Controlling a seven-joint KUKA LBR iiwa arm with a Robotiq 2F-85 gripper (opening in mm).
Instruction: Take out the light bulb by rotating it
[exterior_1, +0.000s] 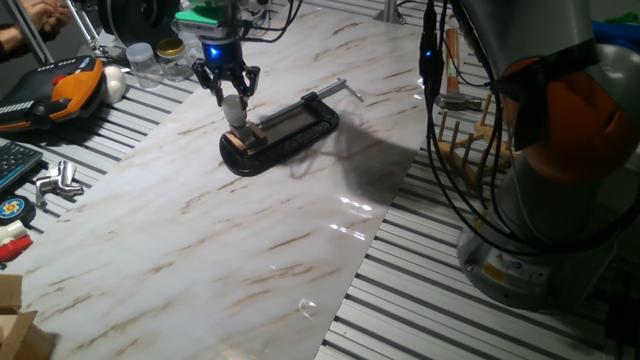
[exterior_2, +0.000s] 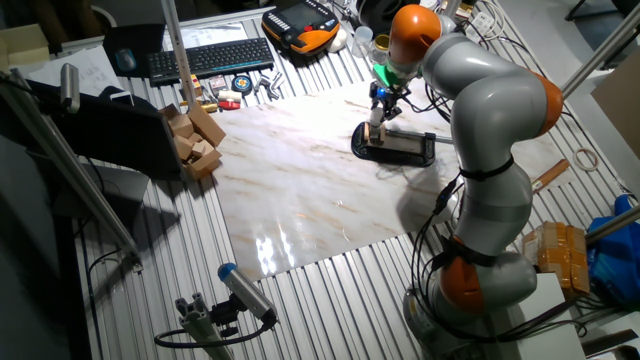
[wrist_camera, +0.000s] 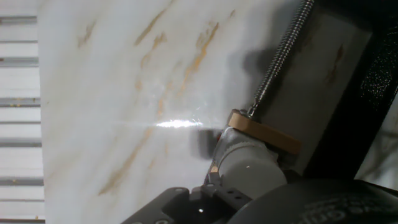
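A robot arm reached over a marble-patterned board that lay on a slatted metal table. Its gripper pointed straight down, fingers spread around the light bulb, a small frosted-white globe; whether the fingertips pressed the glass could not be told. The bulb stood upright, its long axis vertical, round end up toward the gripper and base down in a white socket on a small wooden block. That block sat in the mouth of a black C-clamp lying flat on the board, its threaded screw running to the block. In the hand view the globe's pale rounded top showed beside the block.

Around the board the workspace was cluttered: a keyboard, wooden blocks, an orange-and-black handheld pendant, a white egg-shaped object, clear lidded jars, and black cables beside the robot's base.
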